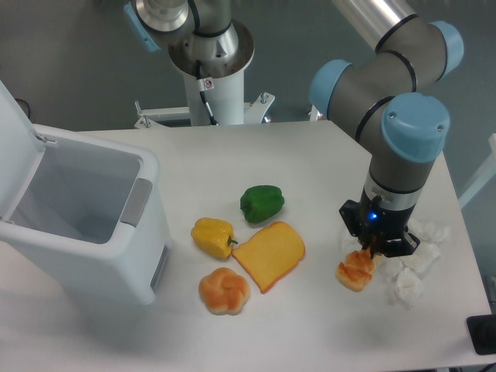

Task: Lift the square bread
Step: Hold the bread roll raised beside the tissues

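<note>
The gripper (pixel 369 256) holds the square bread (pixel 356 270) between its closed jaws. The bread is near the crumpled tissues (pixel 412 263), right of the toast slice (pixel 270 254).

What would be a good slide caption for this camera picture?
Robot gripper holding the square bread beside crumpled tissues, near toast slice.

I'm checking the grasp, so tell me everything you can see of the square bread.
The square bread is a small, blocky loaf with a glossy, lumpy orange-brown crust and paler creases. It is tilted beneath the gripper, whose fingers close on its upper end. It is right of the toast slice and beside the crumpled paper. Whether it clears the table is unclear.
</note>
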`<state>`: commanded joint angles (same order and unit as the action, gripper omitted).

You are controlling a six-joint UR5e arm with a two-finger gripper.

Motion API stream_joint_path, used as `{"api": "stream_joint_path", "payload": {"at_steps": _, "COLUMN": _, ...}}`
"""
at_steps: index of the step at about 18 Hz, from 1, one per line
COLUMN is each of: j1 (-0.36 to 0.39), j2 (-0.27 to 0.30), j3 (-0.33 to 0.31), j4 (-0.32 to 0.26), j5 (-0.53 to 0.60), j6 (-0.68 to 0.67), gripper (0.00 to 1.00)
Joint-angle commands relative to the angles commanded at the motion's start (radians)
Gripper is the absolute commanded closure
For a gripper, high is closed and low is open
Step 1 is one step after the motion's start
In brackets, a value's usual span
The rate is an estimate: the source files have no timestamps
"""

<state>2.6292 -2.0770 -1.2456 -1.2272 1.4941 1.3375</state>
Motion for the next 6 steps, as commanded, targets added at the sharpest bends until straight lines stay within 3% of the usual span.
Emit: {"api": "stream_joint_path", "payload": {"at_steps": 6, "j1": 0.003, "j2": 0.003, "j3": -0.003, "j4": -0.003, "j5": 0.000, "j6": 0.003, "gripper": 0.87}}
